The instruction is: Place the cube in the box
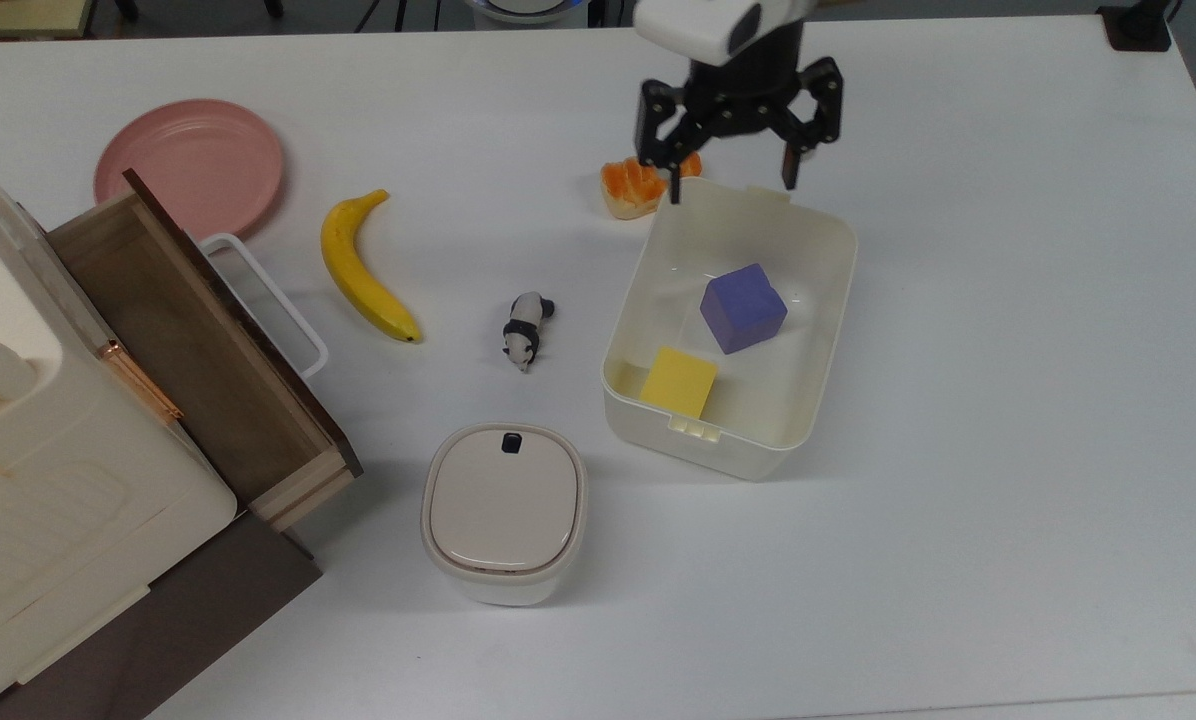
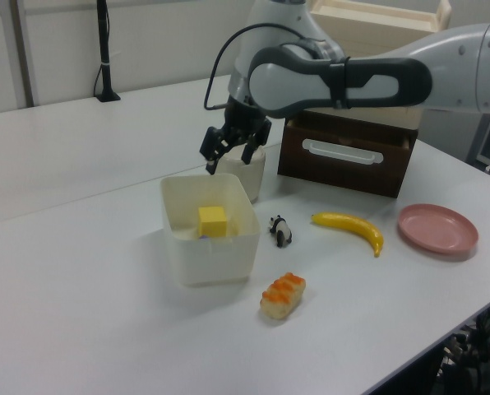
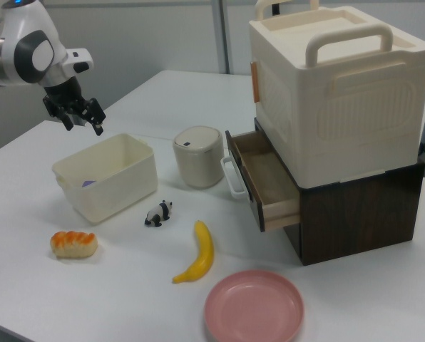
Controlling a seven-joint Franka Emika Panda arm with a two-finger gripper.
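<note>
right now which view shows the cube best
The top view: the cube sits in full sight on the floor of the box, beside the yellow block. In the left view only a purple sliver peeks from under the yellow block; in the right view a small purple patch shows over the box wall.

Cube [image 3: 89, 183] mostly hidden behind box [image 3: 120, 191] wall in right view; arm cut off at top view's top edge.

White table [image 1: 1008, 400] bears box [image 1: 826, 300], banana [image 1: 358, 265], plate [image 1: 190, 165].
</note>
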